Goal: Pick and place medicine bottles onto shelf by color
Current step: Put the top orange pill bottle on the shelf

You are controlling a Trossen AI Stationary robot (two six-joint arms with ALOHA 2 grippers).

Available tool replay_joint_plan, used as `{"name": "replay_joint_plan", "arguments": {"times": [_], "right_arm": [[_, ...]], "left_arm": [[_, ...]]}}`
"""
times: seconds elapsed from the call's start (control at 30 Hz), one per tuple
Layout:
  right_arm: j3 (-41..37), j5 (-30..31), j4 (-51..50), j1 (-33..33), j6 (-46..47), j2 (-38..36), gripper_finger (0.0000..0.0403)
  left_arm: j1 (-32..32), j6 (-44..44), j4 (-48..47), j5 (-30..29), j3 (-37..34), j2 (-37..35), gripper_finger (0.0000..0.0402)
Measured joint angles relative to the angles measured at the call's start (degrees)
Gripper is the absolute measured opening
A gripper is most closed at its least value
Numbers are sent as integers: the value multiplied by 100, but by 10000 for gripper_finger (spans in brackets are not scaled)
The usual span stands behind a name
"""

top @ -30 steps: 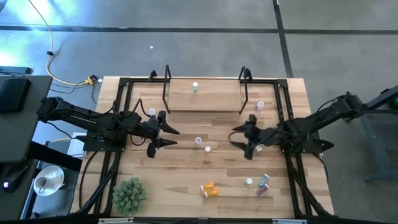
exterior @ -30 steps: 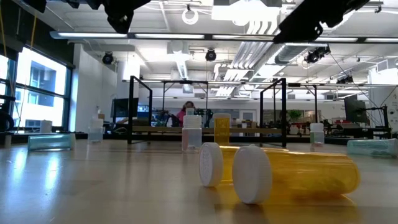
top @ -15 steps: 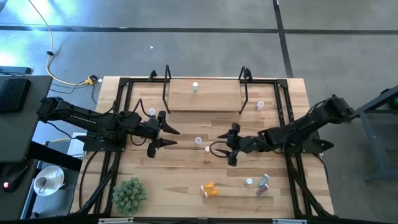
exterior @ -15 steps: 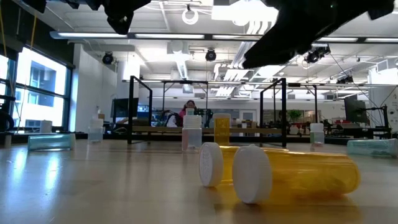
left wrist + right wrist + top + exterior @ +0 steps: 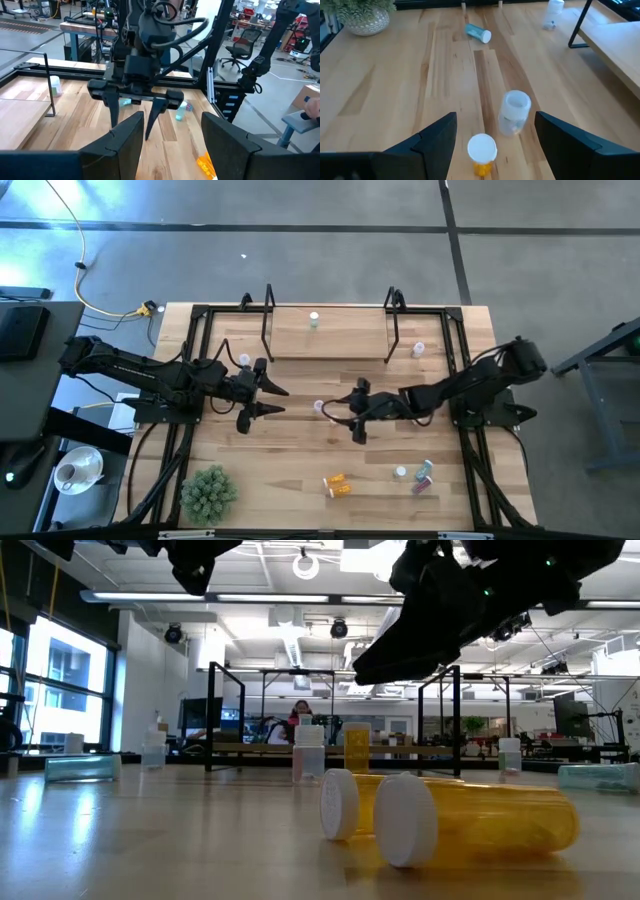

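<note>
From above, the right gripper (image 5: 345, 414) is stretched out over the middle of the table (image 5: 290, 480), fingers spread wide and empty, right beside two small bottles: a whitish bottle (image 5: 319, 407) and an orange bottle (image 5: 333, 420). The left gripper (image 5: 268, 400) hangs over the left half, fingers apart, nothing between them. The shelf (image 5: 330, 340) sits at the far edge with one green bottle (image 5: 314, 320) upright on it. Near the front edge lie two orange bottles (image 5: 337, 484); a few more lie and stand to their right. A spiky green plant (image 5: 208, 492) sits at the front left corner.

Down at table height, the two orange bottles (image 5: 480, 822) lie on their sides, white caps facing us, and the right arm looms dark overhead.

The left wrist camera looks straight at the right gripper (image 5: 131, 122), its two fingers pointing down, parted, holding nothing.

The right wrist camera shows its own fingers wide, with the whitish bottle (image 5: 513, 113) and the orange one (image 5: 481, 155) standing between them on the wood, untouched. A teal bottle (image 5: 477, 33) lies farther off.
</note>
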Motion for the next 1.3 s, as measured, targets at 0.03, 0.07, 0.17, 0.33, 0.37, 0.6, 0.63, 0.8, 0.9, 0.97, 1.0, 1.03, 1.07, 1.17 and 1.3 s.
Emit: {"name": "replay_joint_plan", "arguments": {"times": [0.03,0.07,0.17,0.33,0.37,0.6,0.63,0.8,0.9,0.97,1.0,1.03,1.07,1.17,1.3], "right_arm": [[107,0,-75,0,4,31,259],[234,0,-203,0,2,56,259],[707,2,-839,0,-145,147,259],[1384,15,-1958,-17,-292,391,259],[1457,15,-2131,-17,-288,442,259],[1577,-267,-2400,-22,-118,796,259],[1577,-274,-2406,-22,-103,830,259],[1577,-251,-2494,-22,-99,950,259],[1577,-239,-2526,-24,-52,1001,259],[1577,-237,-2526,-26,3,1044,259],[1577,-236,-2539,-26,7,1060,259],[1577,-236,-2538,-26,7,1075,259],[1577,-236,-2550,-26,7,1084,259],[1577,-236,-2573,-26,53,1086,259],[1577,-236,-2617,-26,63,1084,259]], "left_arm": [[0,0,-4,0,0,0,188],[0,0,-4,0,0,0,188],[0,-4,-14,0,0,2,188],[0,-7,-41,0,0,1,188],[0,-3,-44,0,0,2,188],[0,-1,-61,0,2,2,188],[0,0,-65,0,2,2,188],[0,-2,-81,0,2,2,188],[0,-13,-83,0,2,2,188],[0,-4,-83,0,2,2,188],[0,-8,-83,0,2,2,188],[0,-14,-83,0,2,2,188],[0,-9,-83,0,2,2,188],[0,-8,-83,0,2,2,188],[0,-4,-84,0,2,2,188]]}}
